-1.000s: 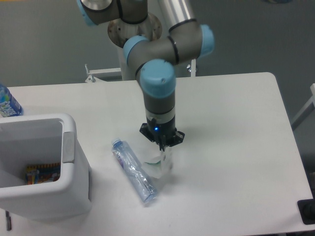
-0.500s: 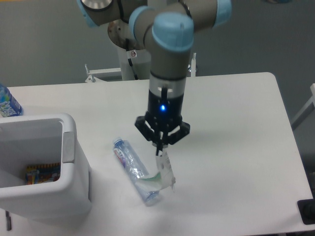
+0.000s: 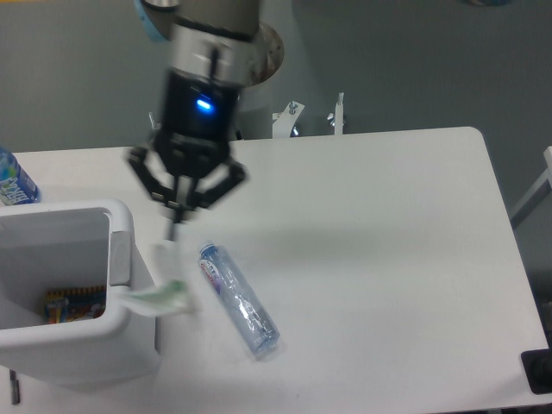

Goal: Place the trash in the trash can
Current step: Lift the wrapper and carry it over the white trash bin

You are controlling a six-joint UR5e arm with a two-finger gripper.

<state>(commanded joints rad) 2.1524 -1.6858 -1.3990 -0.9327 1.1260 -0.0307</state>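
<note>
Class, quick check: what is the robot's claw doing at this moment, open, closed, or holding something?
Claw: closed on the clear wrapper, which dangles beside the rim of the trash can. The crushed bottle lies on the table, not held.

Trash can [image 3: 121, 250] rim just left of gripper [image 3: 176, 231]; crushed bottle [image 3: 236, 297] lies right; table [image 3: 388, 259] beyond bare.

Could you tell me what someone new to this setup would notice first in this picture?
First, the blurred black two-finger gripper at upper left, its jaws pinching a clear crinkled plastic wrapper that hangs by the rim of the large white plastic bin at lower left. Next, the slim crushed transparent bottle lying diagonally on the white table, right of the bin.
</note>
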